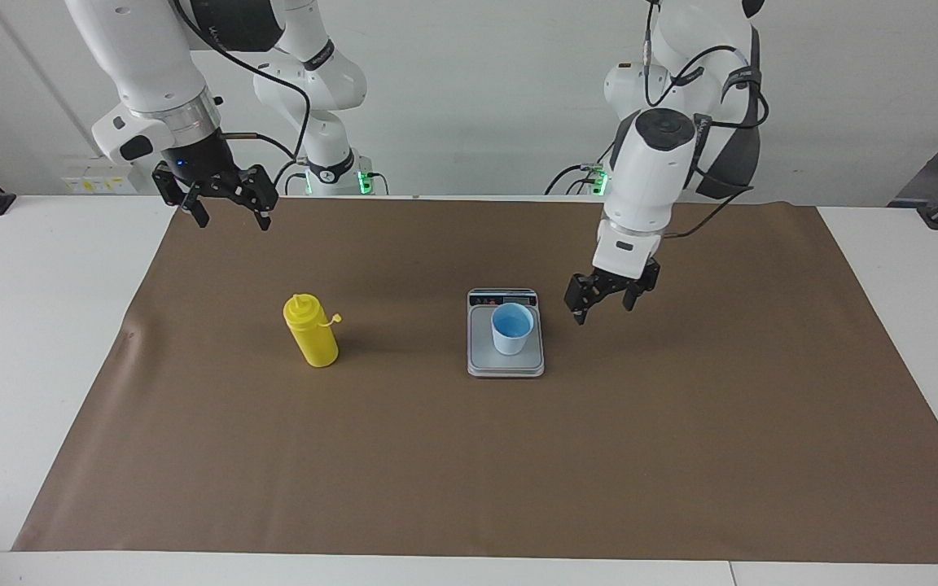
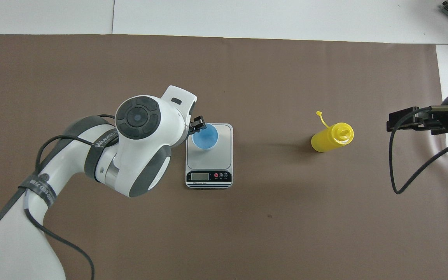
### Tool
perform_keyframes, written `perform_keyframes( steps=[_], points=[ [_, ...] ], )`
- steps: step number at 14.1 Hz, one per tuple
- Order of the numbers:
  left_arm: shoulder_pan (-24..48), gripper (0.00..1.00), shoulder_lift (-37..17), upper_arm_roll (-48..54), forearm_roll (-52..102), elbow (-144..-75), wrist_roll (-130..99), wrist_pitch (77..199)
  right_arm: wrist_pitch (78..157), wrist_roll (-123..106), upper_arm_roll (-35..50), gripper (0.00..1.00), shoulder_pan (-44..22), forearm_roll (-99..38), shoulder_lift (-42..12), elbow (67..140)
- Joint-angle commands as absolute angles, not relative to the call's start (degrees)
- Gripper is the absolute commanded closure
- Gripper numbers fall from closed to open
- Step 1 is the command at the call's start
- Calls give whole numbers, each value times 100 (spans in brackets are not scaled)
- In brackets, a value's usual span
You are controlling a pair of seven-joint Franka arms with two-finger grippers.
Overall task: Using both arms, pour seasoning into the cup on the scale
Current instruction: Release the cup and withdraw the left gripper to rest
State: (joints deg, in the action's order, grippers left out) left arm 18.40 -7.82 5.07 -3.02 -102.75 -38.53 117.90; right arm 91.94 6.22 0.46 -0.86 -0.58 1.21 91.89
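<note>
Brown paper covers my table: the small light blue cup (image 1: 512, 327) stands on the flat silver-grey scale (image 1: 506, 365), left gripper (image 1: 601, 300) spread wide at its 3 o'clock. Next, I judge, the waiting right gripper (image 1: 225, 205), fingers apart, must fetch the yellow squeeze bottle (image 1: 312, 332) at 9 o'clock.

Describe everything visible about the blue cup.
The cup is small, light blue and tapered, with no handle; it looks like plastic, brighter blue inside, with nothing visible in it. It stands upright on the scale, on the grey weighing plate, away from the display end. Only the scale touches it.
</note>
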Motion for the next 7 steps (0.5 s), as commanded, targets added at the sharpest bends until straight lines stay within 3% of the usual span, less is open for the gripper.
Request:
perform_keyframes(
  steps=[1,7],
  points=[
    [1390,0,-441,571,-396,-10292,-2922,11243,9176,712,79,0,-35,-9,264,9343],
    [599,0,-88,563,-229,-10345,-874,10557,9228,712,53,0,70,-9,255,9343]
  ],
)
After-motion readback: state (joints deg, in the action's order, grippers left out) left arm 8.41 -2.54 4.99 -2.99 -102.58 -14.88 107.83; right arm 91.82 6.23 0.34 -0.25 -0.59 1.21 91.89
